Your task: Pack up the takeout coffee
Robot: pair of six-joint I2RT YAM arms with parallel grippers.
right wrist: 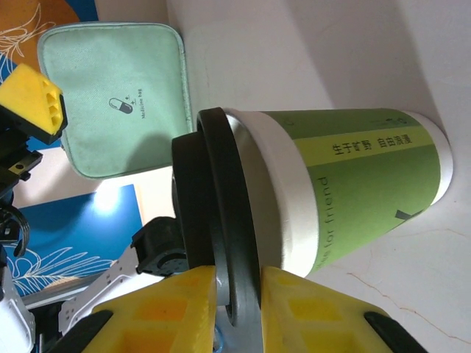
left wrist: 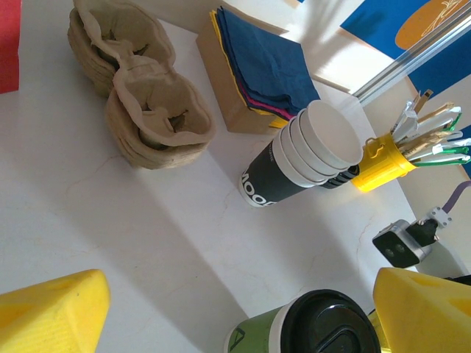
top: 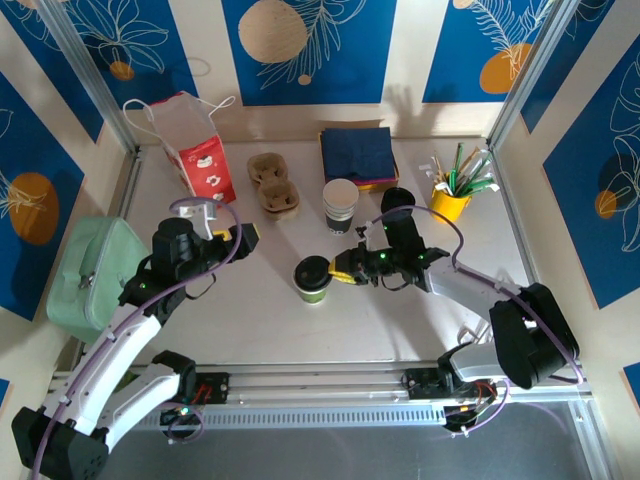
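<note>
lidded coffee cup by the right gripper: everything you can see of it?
The coffee cup looks like paper: a green printed wrap with a lighter stripe of lettering, and a bare white band under the rim. A round black plastic lid sits on top. It stands upright on the white table, near the middle, nearer the arms than the stack of lidless cups. The right gripper has its yellow jaws on either side of the lid's edge; whether they pinch it is unclear.
</note>
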